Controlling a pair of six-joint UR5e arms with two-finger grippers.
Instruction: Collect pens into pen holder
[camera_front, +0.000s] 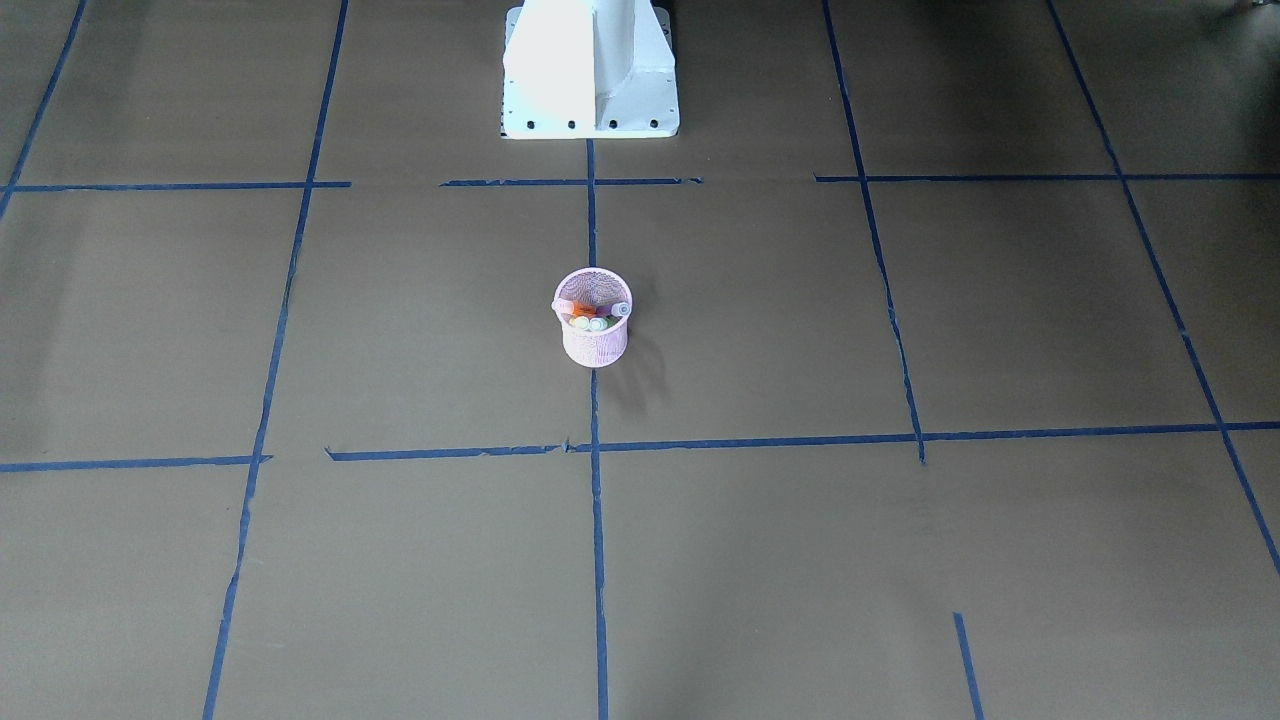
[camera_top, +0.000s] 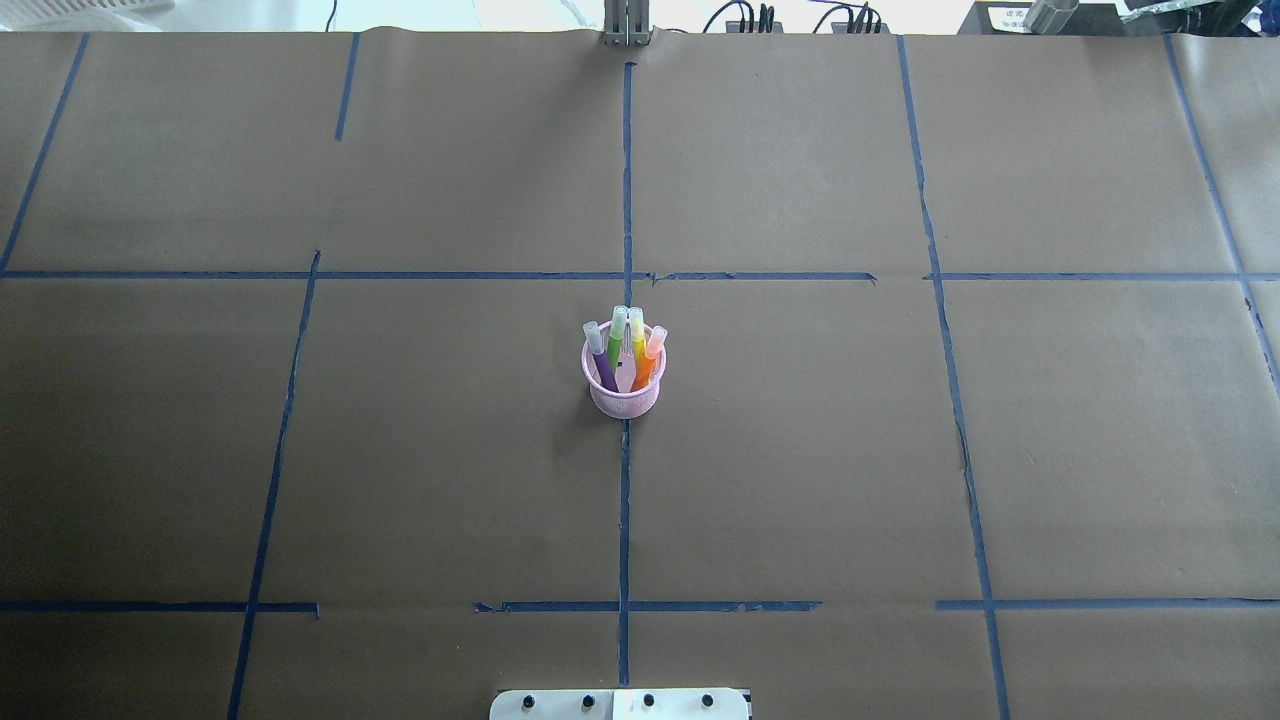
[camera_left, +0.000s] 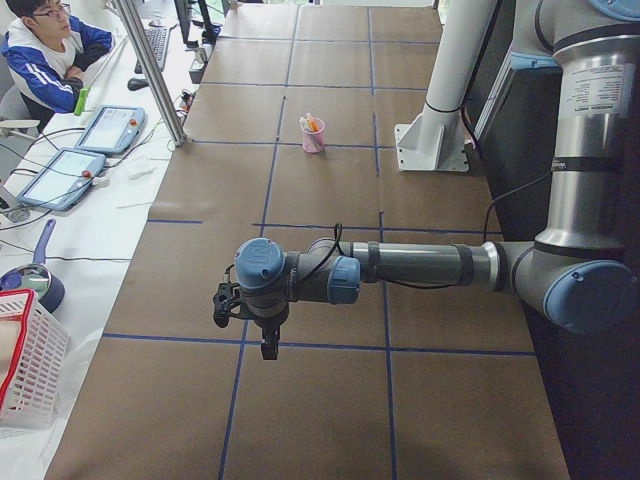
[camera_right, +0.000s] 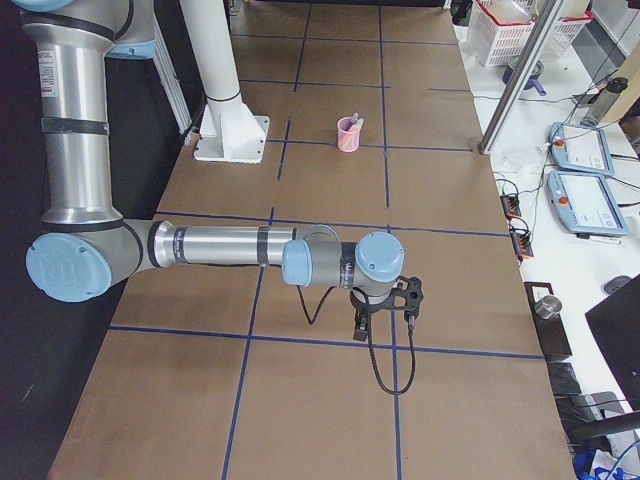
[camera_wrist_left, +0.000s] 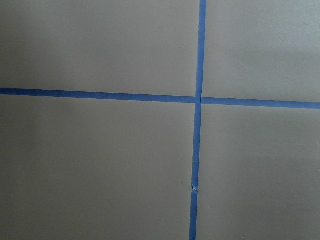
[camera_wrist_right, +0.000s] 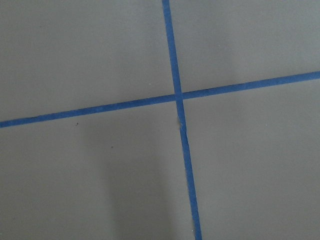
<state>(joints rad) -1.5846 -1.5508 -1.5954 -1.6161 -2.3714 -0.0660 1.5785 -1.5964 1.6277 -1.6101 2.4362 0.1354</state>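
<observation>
- Overhead exterior shows the pens (camera_top: 640, 358) standing in the pink mesh pen holder (camera_top: 624, 402) at frame centre.
- Only the side views show the left gripper (camera_left: 268, 349) and the right gripper (camera_right: 358, 333); whether they are open or closed cannot be told.
- The brown paper table (camera_top: 400, 450) carries a blue tape grid (camera_top: 624, 500); an operator (camera_left: 45, 48) sits at upper left in the exterior left view.

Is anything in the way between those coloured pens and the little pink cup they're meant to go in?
Nothing visible does. The pens already stand inside the pink cup, their pale ends poking above its rim. The left claw and the right claw hang far from it, toward the table's ends.
</observation>
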